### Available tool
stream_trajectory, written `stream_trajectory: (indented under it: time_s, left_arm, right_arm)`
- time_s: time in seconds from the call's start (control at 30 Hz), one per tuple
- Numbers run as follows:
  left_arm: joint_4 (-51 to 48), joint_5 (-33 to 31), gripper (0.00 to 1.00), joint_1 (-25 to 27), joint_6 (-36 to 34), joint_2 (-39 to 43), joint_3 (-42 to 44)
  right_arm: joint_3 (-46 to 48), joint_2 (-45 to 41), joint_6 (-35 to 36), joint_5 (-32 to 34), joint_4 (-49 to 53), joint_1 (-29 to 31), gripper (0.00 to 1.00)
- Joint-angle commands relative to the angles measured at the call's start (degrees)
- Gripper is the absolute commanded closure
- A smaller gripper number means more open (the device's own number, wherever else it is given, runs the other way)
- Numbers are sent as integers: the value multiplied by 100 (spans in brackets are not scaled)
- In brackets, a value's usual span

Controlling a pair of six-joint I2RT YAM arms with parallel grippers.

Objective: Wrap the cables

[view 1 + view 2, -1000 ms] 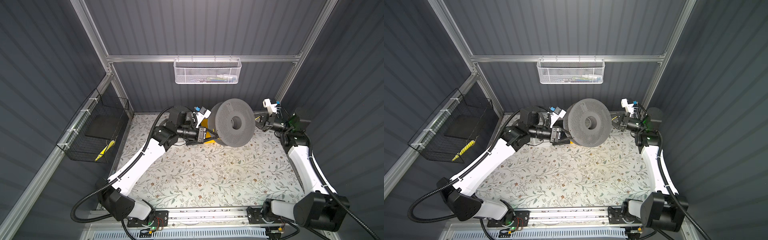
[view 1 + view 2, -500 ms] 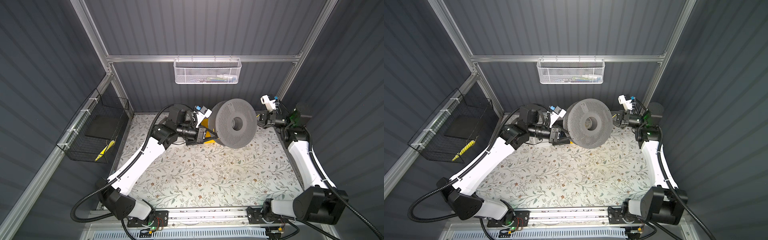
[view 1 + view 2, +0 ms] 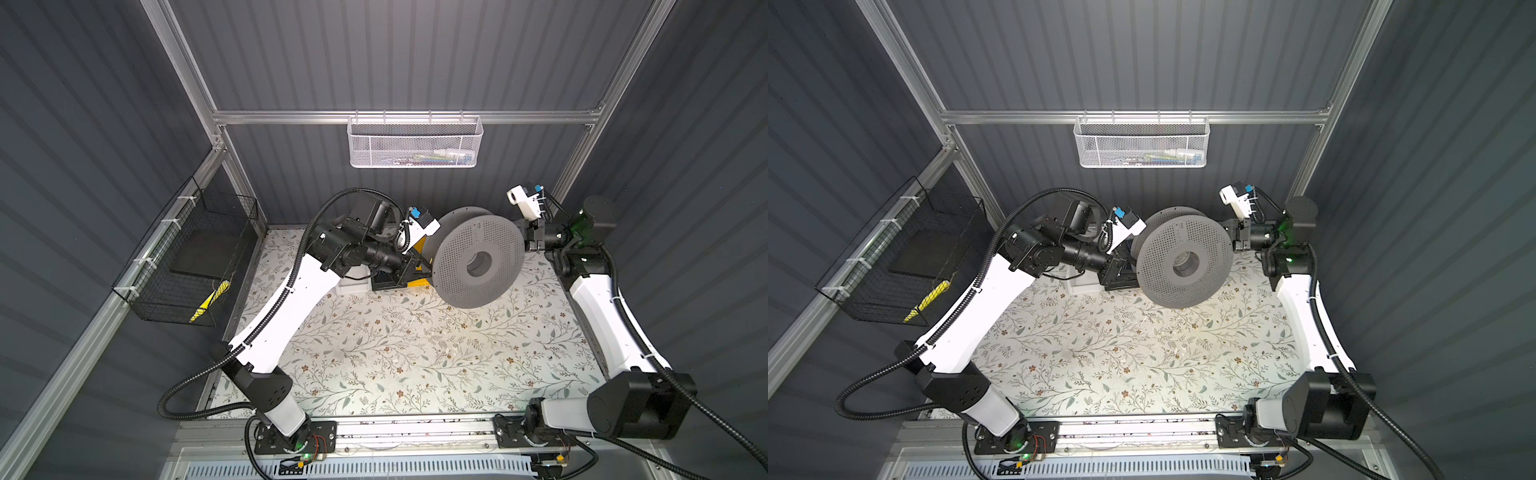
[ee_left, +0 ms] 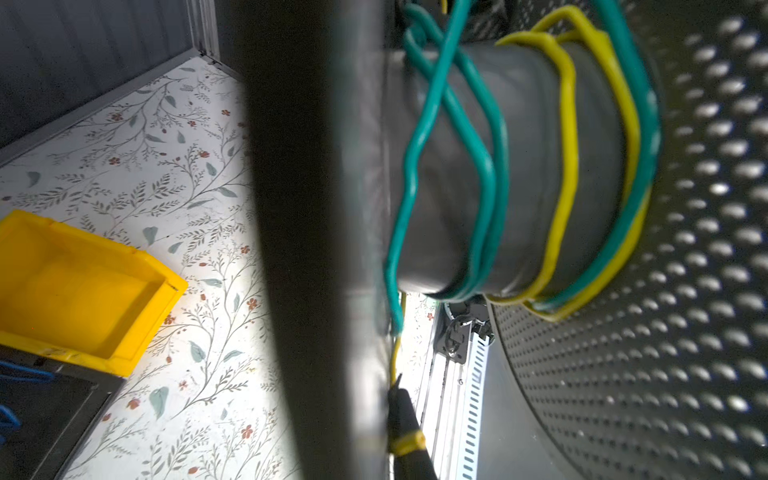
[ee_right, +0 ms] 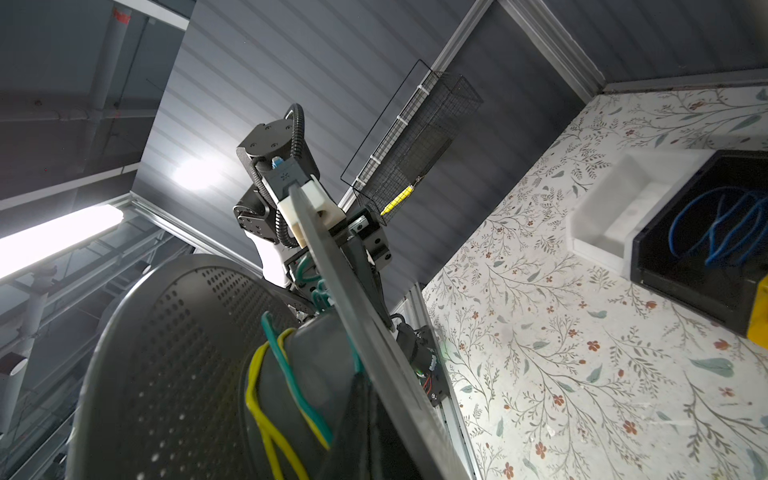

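A grey perforated spool (image 3: 478, 232) (image 3: 1183, 245) hangs above the back of the table between my two grippers. The yellow cable (image 4: 567, 145) (image 5: 259, 407) lies in loose turns round its hub, beside green wire (image 4: 419, 137) (image 5: 291, 374). My left gripper (image 3: 422, 266) (image 3: 1125, 270) (image 4: 386, 386) is shut on the edge of one flange. A thin yellow strand runs from the hub to its fingertip (image 4: 401, 399); I cannot tell whether it is pinched. My right gripper (image 3: 524, 237) (image 3: 1231, 239) (image 5: 370, 399) is shut on the same flange from the opposite side.
Under the left gripper stand a yellow bin (image 4: 79, 286), a black bin (image 5: 648, 266) holding blue wires, and a white bin (image 5: 611, 212). A white mesh basket (image 3: 415, 143) hangs on the back wall, a black wire basket (image 3: 195, 262) on the left wall.
The spool has shifted slightly to the right and toward the front, still held by both grippers. The right wrist has turned and risen a little.
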State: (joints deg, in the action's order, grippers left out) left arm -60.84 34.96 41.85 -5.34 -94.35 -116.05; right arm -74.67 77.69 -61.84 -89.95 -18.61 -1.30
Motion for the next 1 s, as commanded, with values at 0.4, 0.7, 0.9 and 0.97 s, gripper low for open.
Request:
stream_trajectory:
  time_s: [0.4, 0.7, 0.9, 0.97]
  left_arm:
    - [-1537, -2111, 100, 657, -710, -690, 100]
    - [-1203, -3567, 100, 749, -825, -441, -27]
    - [-966, -3655, 100, 931, -903, -291, 47]
    - [-706, -3930, 100, 1127, -1012, -152, 270]
  right_arm:
    - [384, -87, 29, -526, -661, 1003, 100]
    - [712, -73, -463, -513, -1399, 1225, 100]
    - [892, -41, -463, -529, -1431, 1501, 100]
    - [709, 73, -469, -503, -1395, 1485, 100]
